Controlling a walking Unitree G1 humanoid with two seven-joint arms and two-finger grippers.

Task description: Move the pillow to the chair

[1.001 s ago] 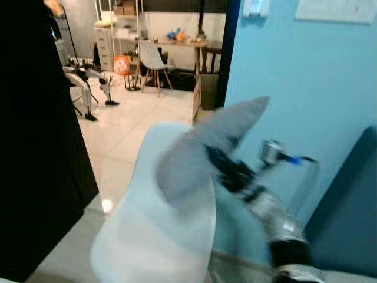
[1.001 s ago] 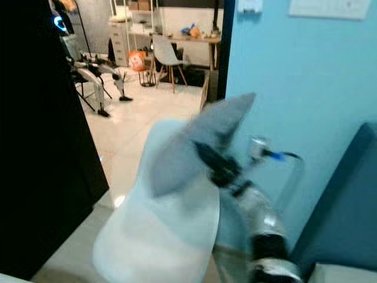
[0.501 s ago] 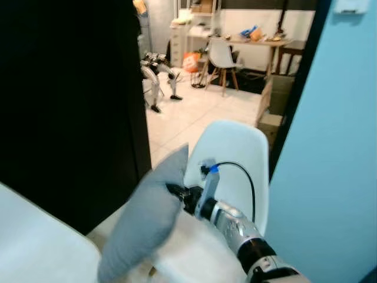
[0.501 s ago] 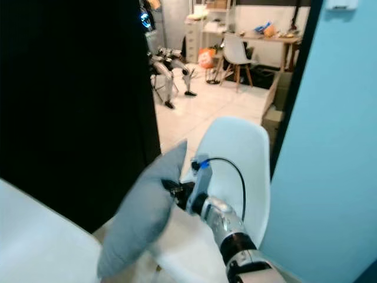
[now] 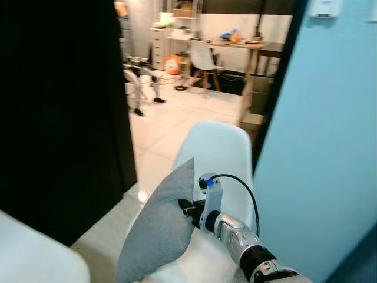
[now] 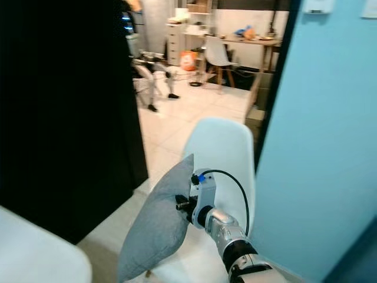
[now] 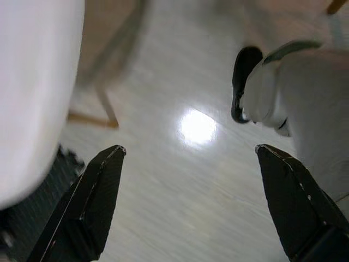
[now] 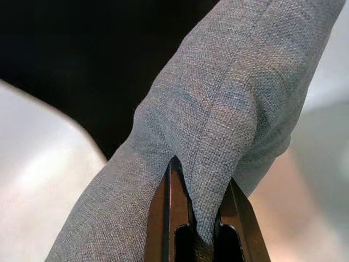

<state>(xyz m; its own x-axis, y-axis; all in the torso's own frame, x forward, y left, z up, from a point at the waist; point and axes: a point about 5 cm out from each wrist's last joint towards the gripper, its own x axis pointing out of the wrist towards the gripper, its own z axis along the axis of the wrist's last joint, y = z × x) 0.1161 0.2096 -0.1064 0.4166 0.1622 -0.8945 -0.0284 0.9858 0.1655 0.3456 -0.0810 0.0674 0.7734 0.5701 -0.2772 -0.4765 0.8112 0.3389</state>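
Note:
A grey pillow (image 5: 159, 230) hangs upright in front of a white shell chair (image 5: 218, 154), over its seat. My right gripper (image 5: 184, 206) is shut on the pillow's edge; in the right wrist view the grey pillow (image 8: 218, 114) bulges between the two black fingers (image 8: 169, 218). My left gripper (image 7: 191, 196) hangs open above the shiny floor, nothing between its fingers.
A black wall (image 5: 59, 118) stands on the left and a light blue wall (image 5: 318, 147) on the right. Another white surface (image 5: 35, 253) curves in at the lower left. Beyond the doorway lie a desk, a second white chair (image 5: 203, 59) and a seated humanoid robot.
The camera has turned a little, shifting the scene. The pillow, still held by my right gripper, has come down from high against the chair's back to hang low over the seat.

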